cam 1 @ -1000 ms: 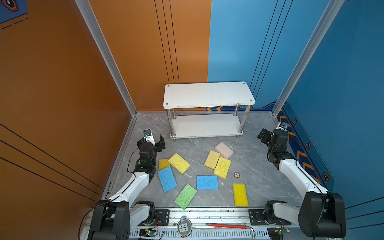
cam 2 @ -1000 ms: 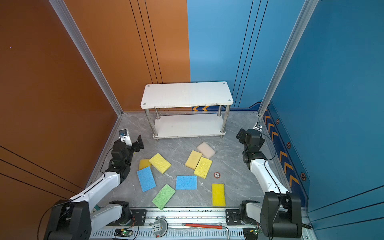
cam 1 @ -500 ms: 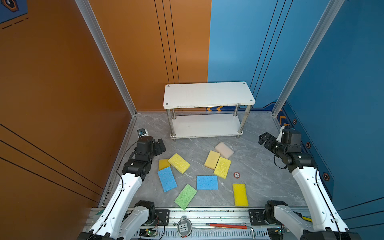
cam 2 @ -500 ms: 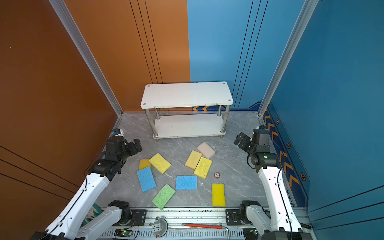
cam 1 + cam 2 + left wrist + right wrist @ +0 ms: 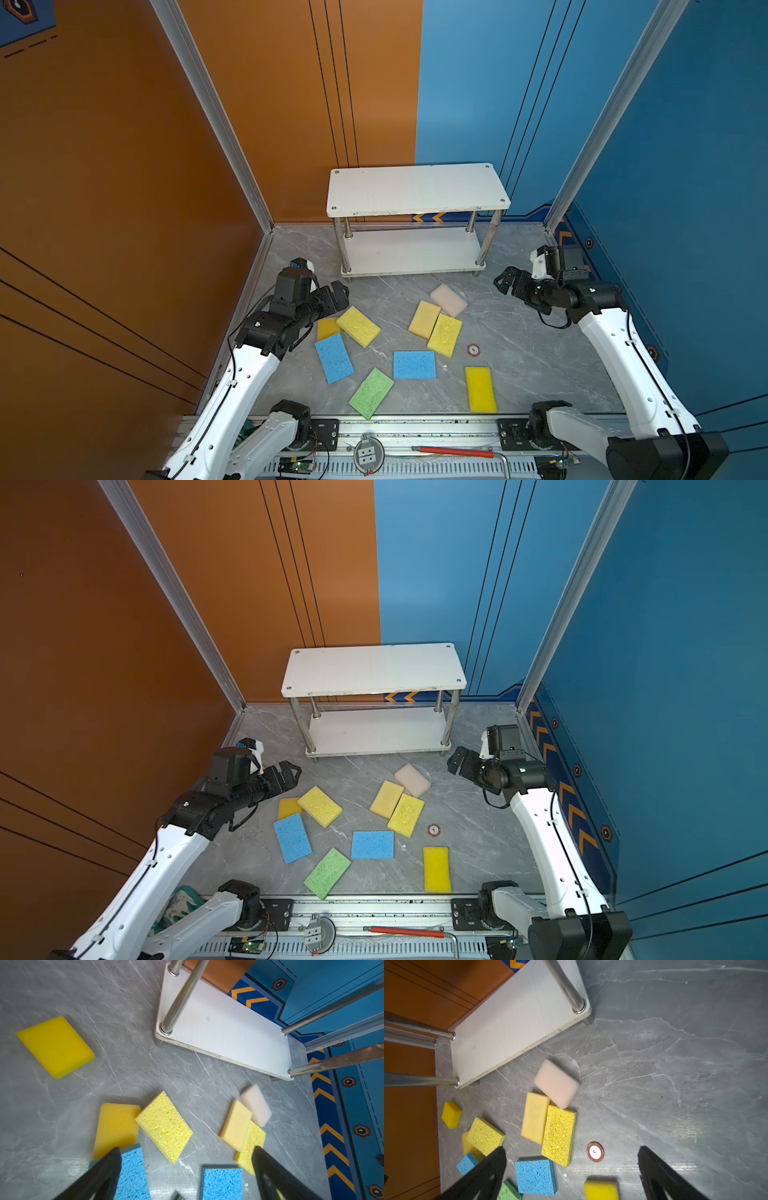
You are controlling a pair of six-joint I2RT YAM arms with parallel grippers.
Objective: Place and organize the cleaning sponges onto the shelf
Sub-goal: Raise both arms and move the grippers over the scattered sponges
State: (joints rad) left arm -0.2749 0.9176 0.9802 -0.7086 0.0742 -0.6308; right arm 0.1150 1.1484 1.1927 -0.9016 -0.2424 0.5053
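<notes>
The shelf (image 5: 417,189), two white boards on metal posts, stands bare at the back in both top views (image 5: 374,667). Several cleaning sponges lie flat on the grey floor before it: yellow (image 5: 358,326), orange-yellow (image 5: 327,328), two blue (image 5: 334,357) (image 5: 414,365), green (image 5: 371,393), yellow (image 5: 480,389), pale yellow (image 5: 424,318), yellow (image 5: 444,335), pinkish-white (image 5: 448,300). Another yellow sponge (image 5: 55,1046) lies apart near the left wall. My left gripper (image 5: 338,293) (image 5: 187,1149) hovers open above the left cluster. My right gripper (image 5: 508,282) (image 5: 572,1148) hangs open, right of the pinkish sponge.
A small red-and-white chip (image 5: 473,350) lies between the right-hand sponges. A red-handled tool (image 5: 453,451) rests on the front metal rail. A green-and-white glove (image 5: 178,904) lies under the left arm. Orange and blue walls close in the floor on three sides.
Both arms have lifted out of their folded pose and reached inward over the floor. Both grippers stay open and the sponges have not moved.
</notes>
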